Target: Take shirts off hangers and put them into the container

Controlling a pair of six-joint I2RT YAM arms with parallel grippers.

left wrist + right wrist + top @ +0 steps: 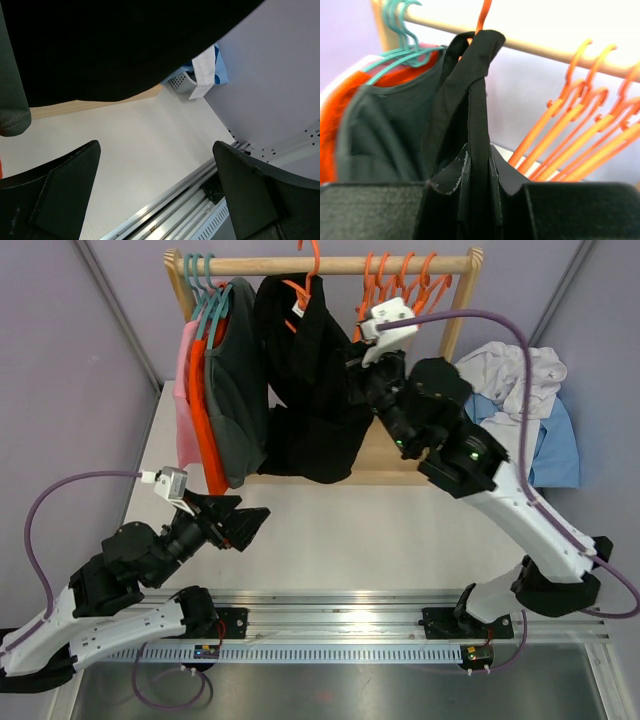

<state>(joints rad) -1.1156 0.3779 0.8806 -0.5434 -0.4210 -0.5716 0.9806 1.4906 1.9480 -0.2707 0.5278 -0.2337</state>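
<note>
The black shirt [310, 390] hung as soft, matte cloth in long loose folds from a thin orange plastic hanger [305, 285] hooked over the round wooden rail [330, 262]. The right gripper [470, 202] was clamped on a bunched pleat of this shirt, a stitched hem edge showing between its dark, flat fingers [375, 210].

To the left, a dark grey shirt [240, 390] of finely knit fabric hung on teal hangers [205, 290], pressed against the black one. An orange shirt [205, 410] and a pink shirt [185, 400] hung beside it. To the right, a cluster of bare orange hangers [400, 285] slanted on the rail, close behind the right arm.

The left gripper [250, 525] was held well above the smooth white table [330, 540], its broad black fingers [60, 195] spread wide with nothing between them.

The container [180, 82], a pale bin with a perforated wall, stood at the table's far right. A crumpled white shirt [510, 370] and a light blue shirt [555, 450] were heaped on it and draped over its side, hiding most of it.
</note>
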